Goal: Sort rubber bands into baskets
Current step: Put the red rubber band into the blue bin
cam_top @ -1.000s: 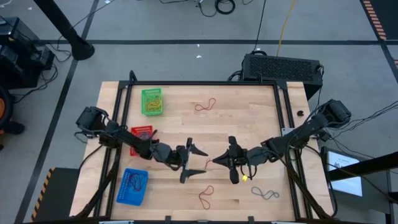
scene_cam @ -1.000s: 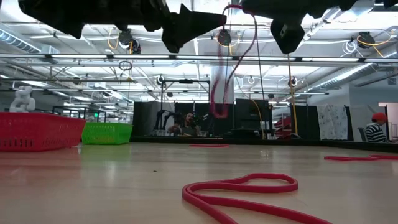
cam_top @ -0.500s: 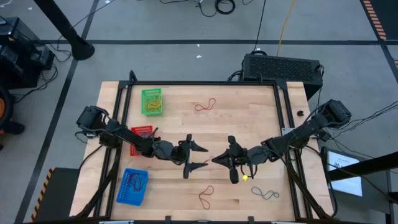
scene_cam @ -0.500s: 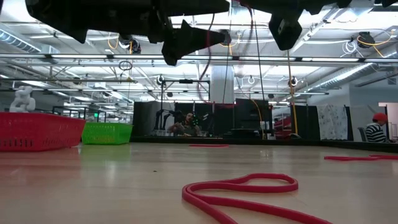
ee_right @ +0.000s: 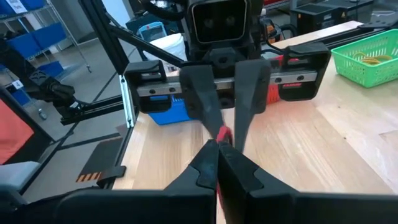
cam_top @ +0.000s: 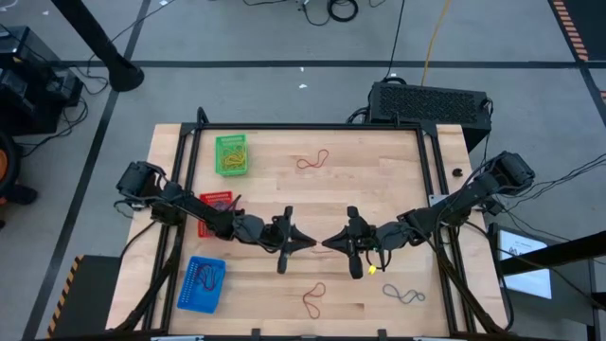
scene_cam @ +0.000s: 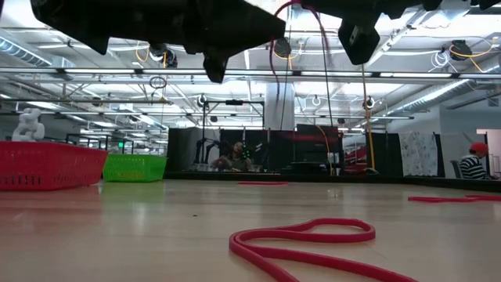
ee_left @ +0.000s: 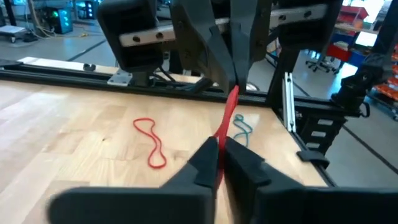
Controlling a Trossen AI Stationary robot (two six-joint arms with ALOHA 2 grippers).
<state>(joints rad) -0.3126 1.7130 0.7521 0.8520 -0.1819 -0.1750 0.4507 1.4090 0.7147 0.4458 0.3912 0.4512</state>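
At mid-table, both grippers apparently pinch one red band [ee_left: 225,127].

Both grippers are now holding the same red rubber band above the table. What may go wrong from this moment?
1. The left gripper and right gripper are both shut on one red band, tip to tip. If either arm pulls away before the other lets go, the band may stretch and snap loose.
2. The fingers nearly touch; a small misalignment might make them collide.
3. If dropped, the band would land mid-table, far from the red basket.
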